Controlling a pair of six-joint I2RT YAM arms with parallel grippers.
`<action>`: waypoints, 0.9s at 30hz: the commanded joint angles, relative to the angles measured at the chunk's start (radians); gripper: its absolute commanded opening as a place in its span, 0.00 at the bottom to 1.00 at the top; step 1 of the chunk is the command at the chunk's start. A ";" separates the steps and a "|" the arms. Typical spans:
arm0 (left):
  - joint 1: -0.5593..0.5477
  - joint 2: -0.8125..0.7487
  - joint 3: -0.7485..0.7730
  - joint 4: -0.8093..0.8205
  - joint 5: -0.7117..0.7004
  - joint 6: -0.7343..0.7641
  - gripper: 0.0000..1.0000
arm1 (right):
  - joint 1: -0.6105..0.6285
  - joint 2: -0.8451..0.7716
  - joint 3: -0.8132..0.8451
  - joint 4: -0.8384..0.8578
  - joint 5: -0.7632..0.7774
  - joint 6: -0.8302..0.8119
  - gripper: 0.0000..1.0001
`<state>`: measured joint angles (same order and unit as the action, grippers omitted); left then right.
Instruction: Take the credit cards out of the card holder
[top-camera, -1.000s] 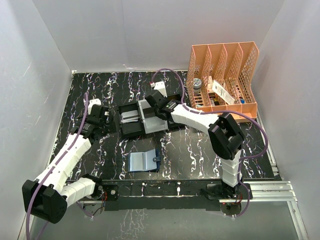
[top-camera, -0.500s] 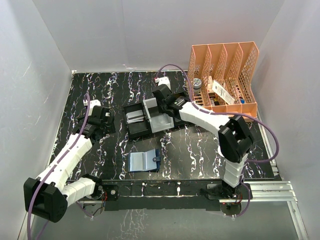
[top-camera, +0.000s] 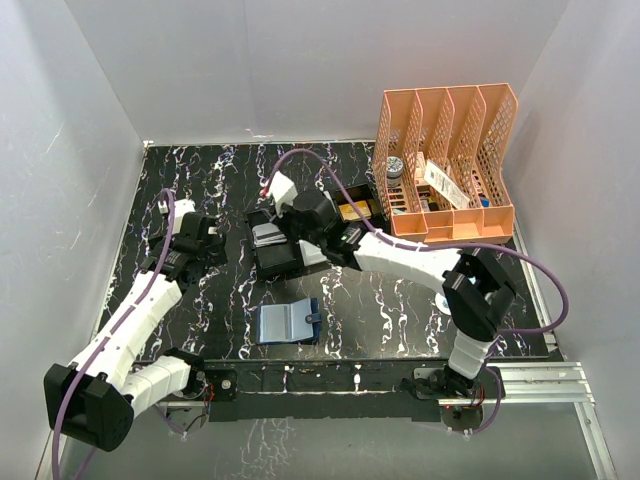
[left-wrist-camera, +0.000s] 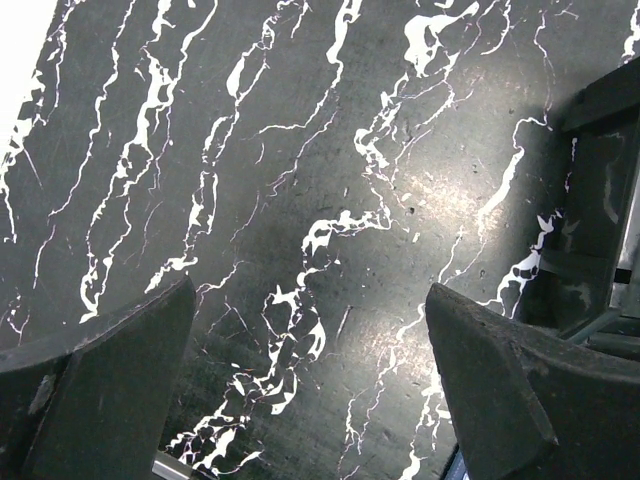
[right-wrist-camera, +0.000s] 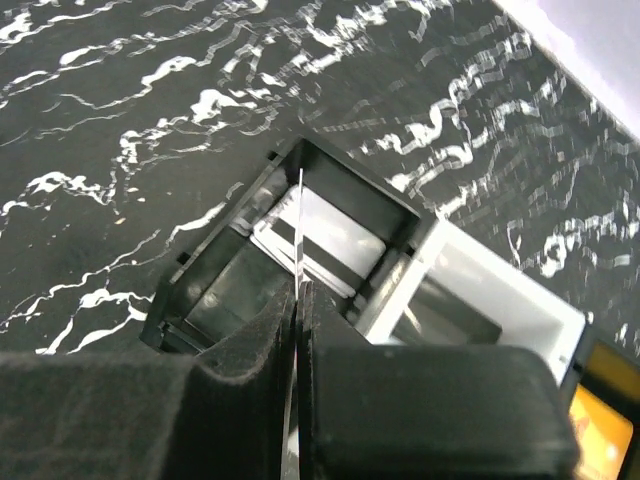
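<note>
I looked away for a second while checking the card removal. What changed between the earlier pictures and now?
The right fingers, shut on a credit card held edge-on, swung left across the tray and now hang over its left black compartment. Nothing was visibly grasped or released. The left fingers stayed open beside the tray; the card holder stayed lying open.

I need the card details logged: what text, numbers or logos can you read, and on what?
Nothing is readable in any view.
Credit card in the right gripper: edge-on, face hidden.
Card lying in the black tray: blurred, no print legible.
White packet in the orange rack: print too small to read.
Card holder: no marking visible.
</note>
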<state>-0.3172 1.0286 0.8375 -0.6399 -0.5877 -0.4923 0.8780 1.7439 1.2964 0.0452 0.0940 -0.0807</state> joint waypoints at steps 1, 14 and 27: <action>0.004 -0.030 0.008 -0.035 -0.071 -0.029 0.99 | 0.028 0.028 -0.008 0.190 -0.059 -0.234 0.00; 0.004 -0.053 0.012 -0.055 -0.088 -0.045 0.99 | 0.039 0.176 0.063 0.168 -0.055 -0.514 0.00; 0.004 -0.075 0.004 -0.030 -0.064 -0.026 0.99 | 0.053 0.335 0.158 0.200 0.070 -0.767 0.00</action>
<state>-0.3172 0.9844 0.8375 -0.6807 -0.6388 -0.5270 0.9241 2.0460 1.3994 0.1654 0.0994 -0.7456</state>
